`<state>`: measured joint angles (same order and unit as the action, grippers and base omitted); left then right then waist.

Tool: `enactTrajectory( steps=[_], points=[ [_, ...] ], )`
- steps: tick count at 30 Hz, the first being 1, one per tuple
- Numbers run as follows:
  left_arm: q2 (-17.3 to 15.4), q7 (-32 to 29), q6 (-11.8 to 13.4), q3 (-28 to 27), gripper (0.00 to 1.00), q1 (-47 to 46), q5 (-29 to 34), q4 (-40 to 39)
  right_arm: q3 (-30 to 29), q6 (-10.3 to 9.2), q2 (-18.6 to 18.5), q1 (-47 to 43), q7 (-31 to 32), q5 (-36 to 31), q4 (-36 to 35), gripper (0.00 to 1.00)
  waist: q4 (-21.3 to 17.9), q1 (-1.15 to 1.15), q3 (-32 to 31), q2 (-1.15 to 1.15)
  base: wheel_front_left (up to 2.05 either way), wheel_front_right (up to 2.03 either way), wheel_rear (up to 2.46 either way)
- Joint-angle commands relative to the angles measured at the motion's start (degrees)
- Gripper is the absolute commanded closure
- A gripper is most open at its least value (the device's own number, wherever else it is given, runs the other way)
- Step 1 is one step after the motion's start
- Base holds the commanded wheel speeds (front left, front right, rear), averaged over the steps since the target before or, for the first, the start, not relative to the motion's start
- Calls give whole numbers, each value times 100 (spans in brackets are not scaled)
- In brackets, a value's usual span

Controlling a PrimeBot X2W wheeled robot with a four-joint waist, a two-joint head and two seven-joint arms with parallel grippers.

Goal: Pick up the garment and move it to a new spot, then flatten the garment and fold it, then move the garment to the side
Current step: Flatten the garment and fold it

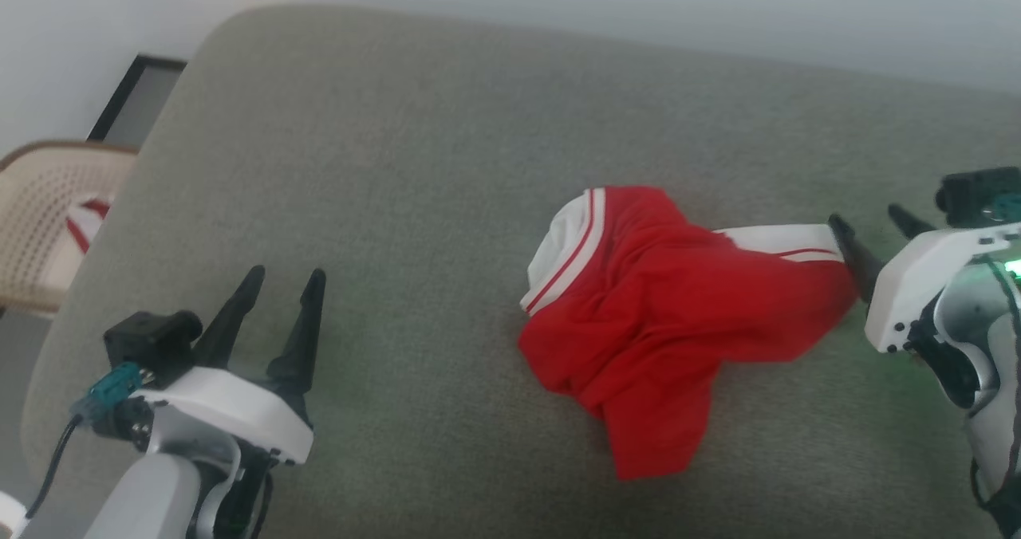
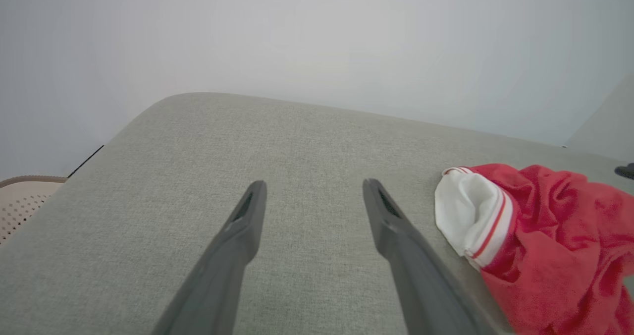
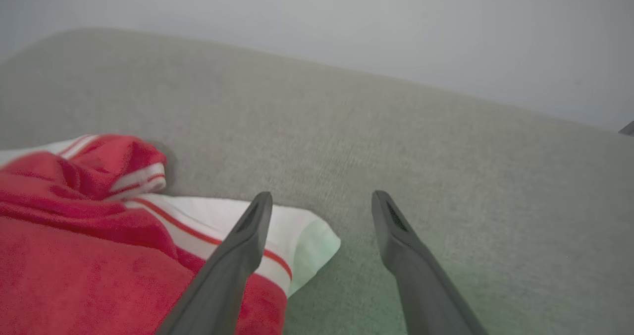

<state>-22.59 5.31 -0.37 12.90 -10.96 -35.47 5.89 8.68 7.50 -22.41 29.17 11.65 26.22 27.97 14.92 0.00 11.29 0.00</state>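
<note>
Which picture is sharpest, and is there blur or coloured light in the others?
Left wrist view: sharpest, cushion weave shows, even light. Right wrist view: cushion blurred, green tint on the white sleeve of the garment. Head view: soft, green glow beside the right gripper.

My left gripper (image 2: 314, 183) is matt, probably plastic; beside it the garment (image 2: 554, 236) is soft cloth, the cushion (image 2: 297, 137) coarse-woven.
</note>
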Motion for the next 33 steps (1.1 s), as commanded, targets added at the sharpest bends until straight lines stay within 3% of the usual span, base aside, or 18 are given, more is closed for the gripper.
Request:
enactTrajectory(
  steps=[1, 9, 10, 11, 20, 29, 33],
  points=[
    [60, 63, -40, 40, 0, -156, 35, 61, 156, -2, -108, 153, 323, 46, 152, 0, 202, 0, 266, 0, 0, 0, 0],
    [248, 208, -138, 169, 0, -489, 15, 303, 637, -4, -298, 471, 1524, 292, 722, 0, 298, 0, 554, 0, 0, 0, 0],
    [256, 234, -142, 177, 0, -514, 9, 335, 688, -4, -302, 507, 1612, 289, 804, 41, 298, 0, 571, 0, 0, 0, 0],
    [267, 247, -148, 182, 0, -548, 3, 375, 712, -6, -296, 541, 1650, 289, 869, 100, 299, 0, 582, 0, 0, 0, 0],
    [221, 397, -171, 104, 0, -559, -55, 637, 731, -5, -298, 876, 1417, 405, 865, 100, 175, 0, 412, 0, 0, 0, 0],
    [4, 361, -92, -78, 0, -279, -184, 599, 631, -5, -571, 545, 1364, 789, -69, 100, -168, 0, 21, 0, 0, 0, 0],
    [-89, 345, -49, -164, 0, -84, -225, 520, 287, -5, -758, 101, 1442, 896, -648, 100, -358, 0, -165, 0, 0, 0, 0]
  ],
)
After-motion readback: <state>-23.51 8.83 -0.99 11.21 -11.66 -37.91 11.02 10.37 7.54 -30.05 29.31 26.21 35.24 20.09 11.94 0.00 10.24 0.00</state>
